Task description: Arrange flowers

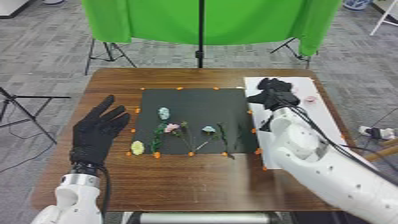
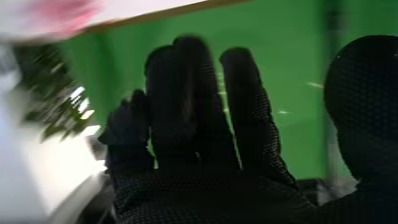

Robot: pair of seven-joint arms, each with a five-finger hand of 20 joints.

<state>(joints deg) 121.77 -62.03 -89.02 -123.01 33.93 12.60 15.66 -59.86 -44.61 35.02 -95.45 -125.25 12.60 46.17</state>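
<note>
In the head view I read places as on a clock laid over the black mat point(image 1: 197, 104), with twelve away from me. My right hand point(image 1: 274, 95) is at two o'clock, above the white board point(image 1: 306, 86). The pink blossom point(image 1: 310, 99) lies on that board, just beside the hand, a little toward three. On the mat, the pale-blue flower point(image 1: 163, 113) is at ten, the small pink flower point(image 1: 171, 128) and the yellow flower point(image 1: 137, 147) toward eight, and the light-blue flower point(image 1: 209, 129) between four and five. My left hand point(image 1: 91, 134) waits near nine, off the mat, with its fingers spread and nothing in them. I judge the step is to pick the next piece from the board, so I should come down slowly, take a stem low between thumb and fingers, and spare the petals. In the right wrist view my right hand has straight fingers, the thumb well apart, and it holds nothing. There I see also green leaves point(image 2: 49, 82) close by; they could be caught by the glove, so I would keep the fingers narrow during the approach. For the release, I would lower the stem fully on the mat before opening, otherwise it may roll over its neighbours.
</note>
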